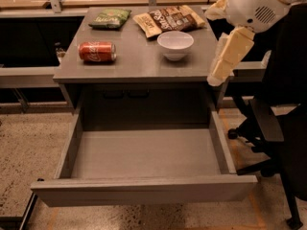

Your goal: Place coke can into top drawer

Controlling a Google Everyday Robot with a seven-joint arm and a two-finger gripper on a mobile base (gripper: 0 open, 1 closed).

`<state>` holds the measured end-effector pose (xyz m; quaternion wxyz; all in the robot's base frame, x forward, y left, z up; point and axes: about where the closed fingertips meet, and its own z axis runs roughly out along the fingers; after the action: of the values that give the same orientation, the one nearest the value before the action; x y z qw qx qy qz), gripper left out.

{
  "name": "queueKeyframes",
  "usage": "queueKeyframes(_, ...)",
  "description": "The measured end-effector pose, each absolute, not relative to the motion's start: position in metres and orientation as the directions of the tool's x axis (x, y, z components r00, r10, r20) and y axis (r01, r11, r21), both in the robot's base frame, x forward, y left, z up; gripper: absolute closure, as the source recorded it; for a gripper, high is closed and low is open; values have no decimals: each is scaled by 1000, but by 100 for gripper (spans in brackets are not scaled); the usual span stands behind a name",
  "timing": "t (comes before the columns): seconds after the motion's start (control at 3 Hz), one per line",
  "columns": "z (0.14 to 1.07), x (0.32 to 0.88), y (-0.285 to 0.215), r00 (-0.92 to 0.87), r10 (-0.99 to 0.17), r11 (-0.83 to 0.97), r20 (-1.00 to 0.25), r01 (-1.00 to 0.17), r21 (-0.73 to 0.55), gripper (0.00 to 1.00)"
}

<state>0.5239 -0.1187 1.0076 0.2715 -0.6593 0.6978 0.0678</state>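
The coke can lies on its side on the left part of the grey table top. The top drawer is pulled fully out below the table top, and its tray holds nothing. My gripper hangs from the white arm at the table's right edge, above the drawer's right side and far right of the can. It holds nothing that I can see.
A white bowl stands on the table right of centre. A green snack bag and a brown snack bag lie at the back. A black office chair stands right of the drawer.
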Motion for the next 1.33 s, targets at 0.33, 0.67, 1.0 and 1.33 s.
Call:
queueKeyframes(0.33, 1008, 524, -119, 17, -883, 121, -468, -957, -263, 0)
queueKeyframes(0.67, 998, 545, -109, -9, -854, 176, -520, -946, -273, 0)
queueKeyframes(1.0, 977, 601, -84, -13, -773, 229, -634, -938, -260, 0)
queueKeyframes(1.33, 955, 658, -62, -3, -712, 230, -703, -946, -229, 0)
